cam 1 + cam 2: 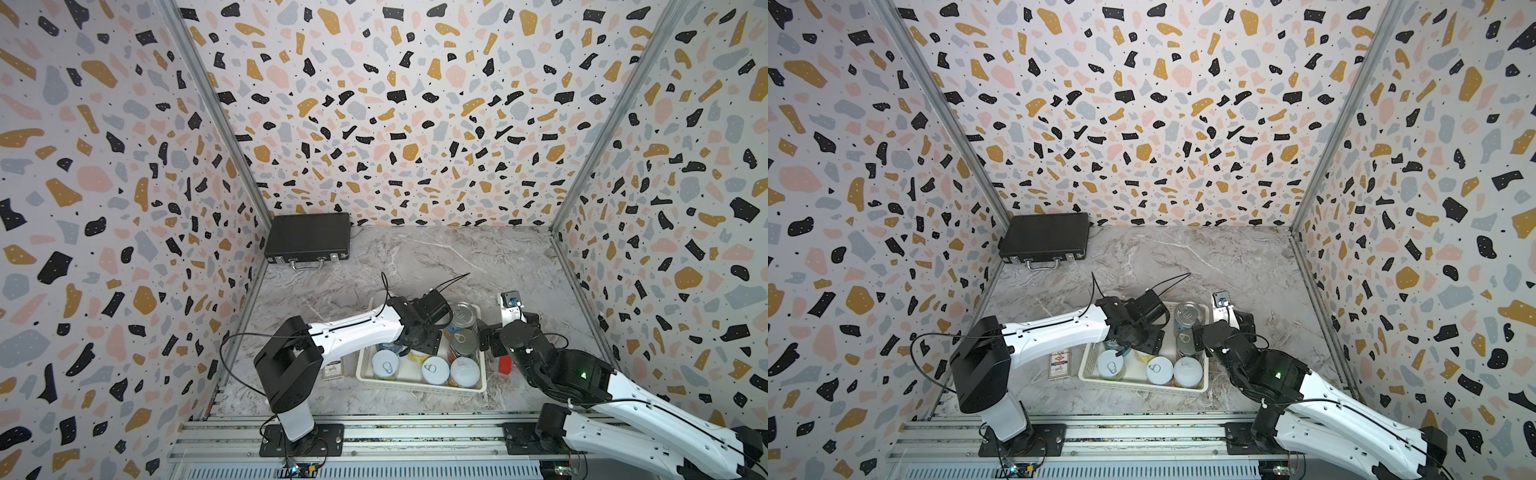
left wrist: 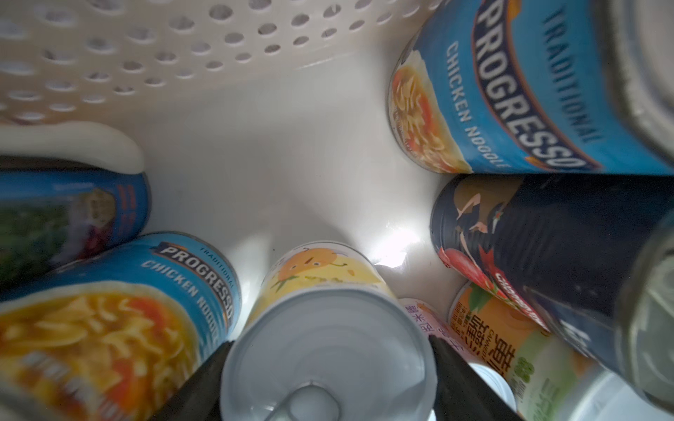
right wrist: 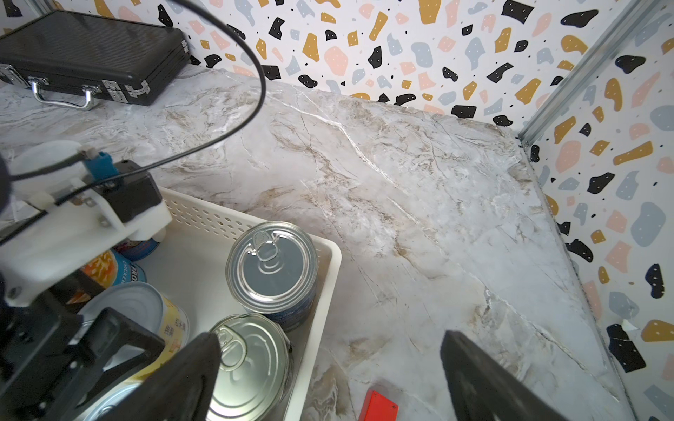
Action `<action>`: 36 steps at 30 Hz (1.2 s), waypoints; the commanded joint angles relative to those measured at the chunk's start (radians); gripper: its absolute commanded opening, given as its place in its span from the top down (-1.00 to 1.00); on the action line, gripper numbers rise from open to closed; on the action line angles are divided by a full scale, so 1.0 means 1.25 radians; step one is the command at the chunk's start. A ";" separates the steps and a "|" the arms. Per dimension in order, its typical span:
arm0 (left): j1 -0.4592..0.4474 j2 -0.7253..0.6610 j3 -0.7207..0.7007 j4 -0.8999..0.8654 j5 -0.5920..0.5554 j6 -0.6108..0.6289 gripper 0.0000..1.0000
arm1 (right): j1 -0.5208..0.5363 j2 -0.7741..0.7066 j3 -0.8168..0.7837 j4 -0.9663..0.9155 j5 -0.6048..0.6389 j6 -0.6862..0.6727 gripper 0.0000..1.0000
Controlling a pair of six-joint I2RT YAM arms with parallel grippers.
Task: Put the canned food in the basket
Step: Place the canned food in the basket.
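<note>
Left gripper [image 2: 328,379] clasps a short yellow-labelled white-lidded can [image 2: 328,350] inside the white perforated plastic basket [image 1: 419,384] near the bench's front edge. Rigid, smooth, probably weighty; hold its sides. Right gripper [image 3: 328,379] gapes empty.

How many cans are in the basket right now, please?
8. Two silver-topped cans stand at the basket's right end; three white-lidded cans line its near wall; a yellow can sits in the left gripper; two blue-labelled cans sit under the left arm. Others may be hidden.
</note>
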 commanded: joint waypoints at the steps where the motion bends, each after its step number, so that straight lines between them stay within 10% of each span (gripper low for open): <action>1: 0.004 0.040 0.023 -0.029 0.016 -0.016 0.10 | -0.003 -0.001 0.002 -0.015 0.009 0.007 -1.00; 36: 0.010 0.035 0.015 -0.031 0.020 -0.026 -0.94 | -0.003 0.022 0.003 -0.013 0.010 0.010 -1.00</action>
